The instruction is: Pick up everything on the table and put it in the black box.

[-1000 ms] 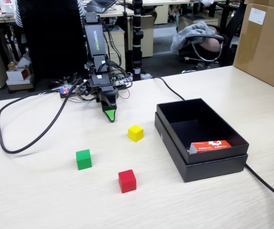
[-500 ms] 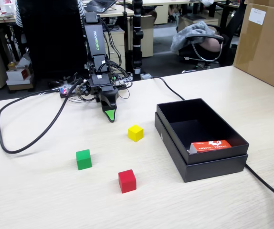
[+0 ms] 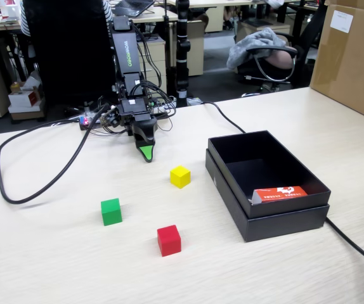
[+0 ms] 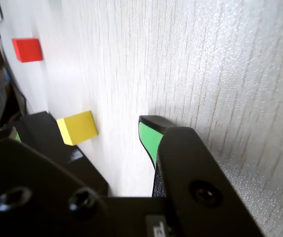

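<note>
Pale wood-grain table [image 3: 55, 259] fills the foreground of the fixed view, with office desks and chairs behind it. Nearest the camera a red cube [image 3: 169, 240] is seen, then a green cube [image 3: 111, 211], then a yellow cube [image 3: 180, 176]; all three lie apart from one another and outside the black box [image 3: 277, 218], which stands to the right in that view and already holds a red-and-white carton [image 3: 280, 193]. Farther back the end effector [image 3: 146, 153] is lowered close to the table, just behind the yellow cube; only one green-tipped jaw is clearly shown in either view, so whether it is parted or closed cannot be told. Counted: three cubes, one box, one carton, one arm. A miss is judged likely if the jaws are brought down off-centre, since a small cube could be nudged away rather than gripped. The thick black cable [image 3: 17, 190] looping across the table could also be snagged, and a cube released over the box's stepped rim could bounce out.
</note>
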Tool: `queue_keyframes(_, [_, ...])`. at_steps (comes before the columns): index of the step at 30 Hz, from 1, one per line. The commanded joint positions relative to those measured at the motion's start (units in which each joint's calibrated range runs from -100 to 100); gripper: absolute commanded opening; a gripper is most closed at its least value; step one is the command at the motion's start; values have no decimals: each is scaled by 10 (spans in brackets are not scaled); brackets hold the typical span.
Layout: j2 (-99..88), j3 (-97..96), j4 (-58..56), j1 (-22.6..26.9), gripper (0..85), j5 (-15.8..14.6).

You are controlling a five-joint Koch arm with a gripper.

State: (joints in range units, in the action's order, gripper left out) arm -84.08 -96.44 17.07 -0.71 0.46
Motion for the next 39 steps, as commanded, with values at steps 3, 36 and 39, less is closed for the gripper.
queue_keyframes(3, [0,1,-4,0,487,1])
queue_keyframes(36, [31,35,-9,5,484,2])
queue_keyframes(39, [37,81,-69,4,485,2])
